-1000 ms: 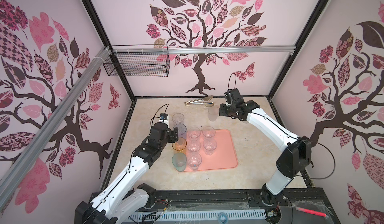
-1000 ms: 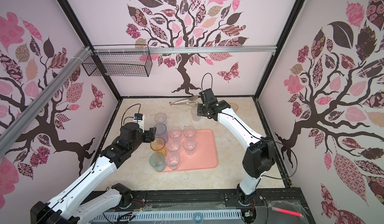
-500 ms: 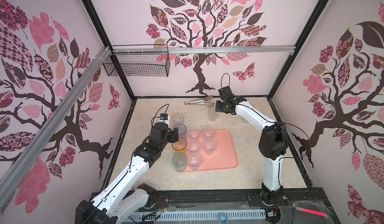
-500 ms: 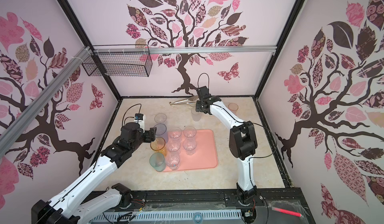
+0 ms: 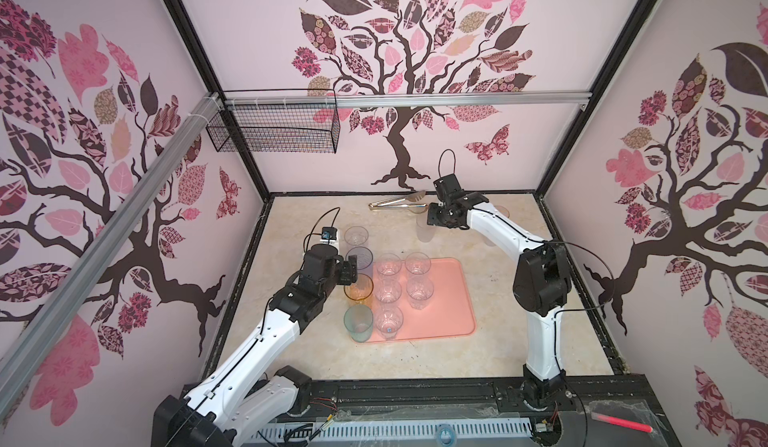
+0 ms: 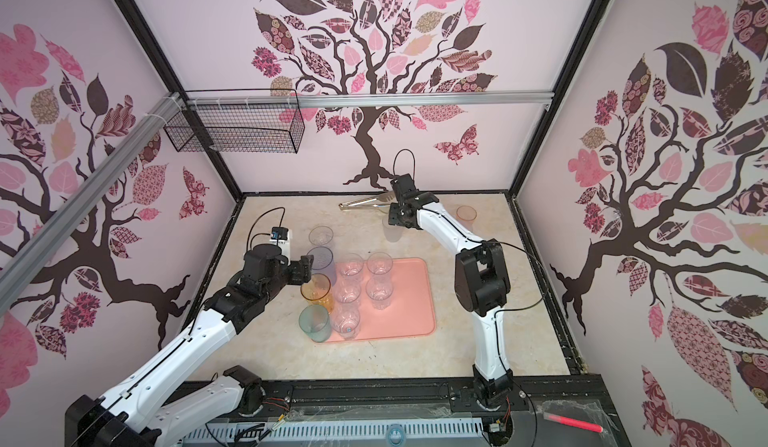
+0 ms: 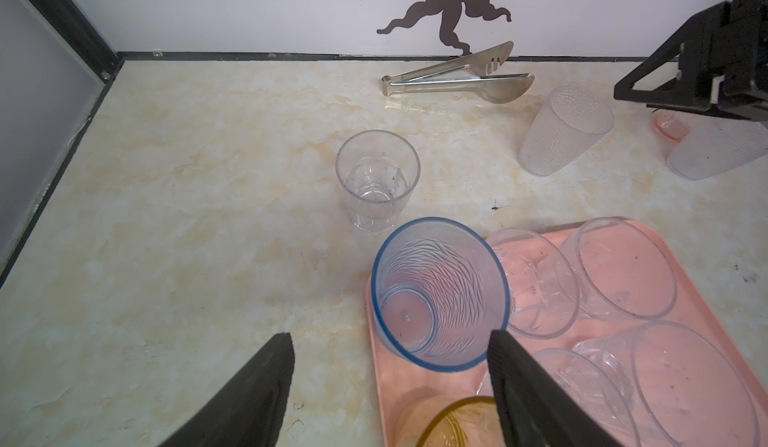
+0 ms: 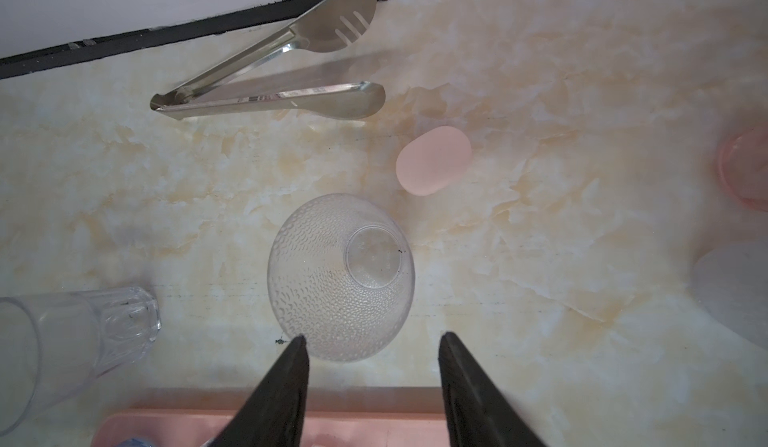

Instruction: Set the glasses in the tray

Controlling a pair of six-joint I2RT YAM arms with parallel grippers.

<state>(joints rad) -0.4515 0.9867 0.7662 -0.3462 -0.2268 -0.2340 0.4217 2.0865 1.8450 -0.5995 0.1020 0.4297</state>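
So the right gripper (image 8: 372, 336) hangs spread open, frosted glass (image 8: 340, 276) upright just ahead of its tips, not gripped yet.

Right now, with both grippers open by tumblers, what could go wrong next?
The right gripper sits off-centre over the frosted tumbler; one finger overlaps its rim, so descending could tip it.
One finger of the left gripper is beside the blue tumbler near the tray rim; pulling away could knock it into the amber tumbler.
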